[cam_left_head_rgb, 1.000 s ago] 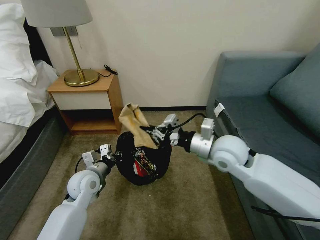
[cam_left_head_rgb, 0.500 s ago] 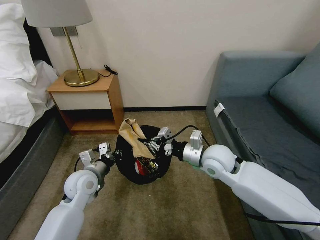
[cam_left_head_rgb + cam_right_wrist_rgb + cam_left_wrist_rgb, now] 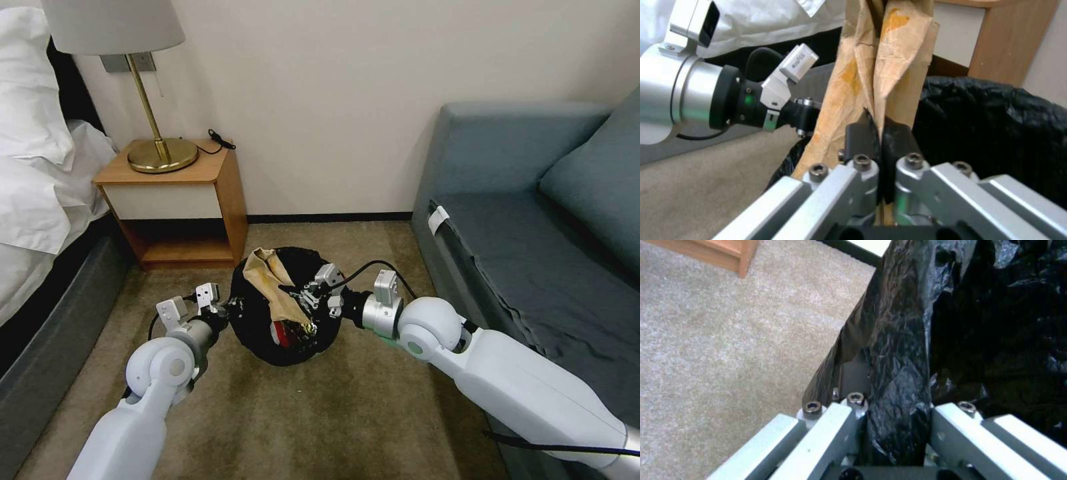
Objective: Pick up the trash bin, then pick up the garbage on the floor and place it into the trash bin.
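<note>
Near the centre of the head view, the trash bin [image 3: 283,313] stands upright on the carpet [image 3: 320,413], its crinkled, glossy black liner pinched at the rim by the left gripper [image 3: 889,426]. A red-and-white packet [image 3: 285,333] already lies inside. The right gripper [image 3: 880,140], reaching in from the right, has its dark pads pressed together on a stiff, creased, stained tan paper scrap [image 3: 876,66] half over the bin's mouth; judging by this, only its release remains, and I see no other litter on the short-piled carpet.
</note>
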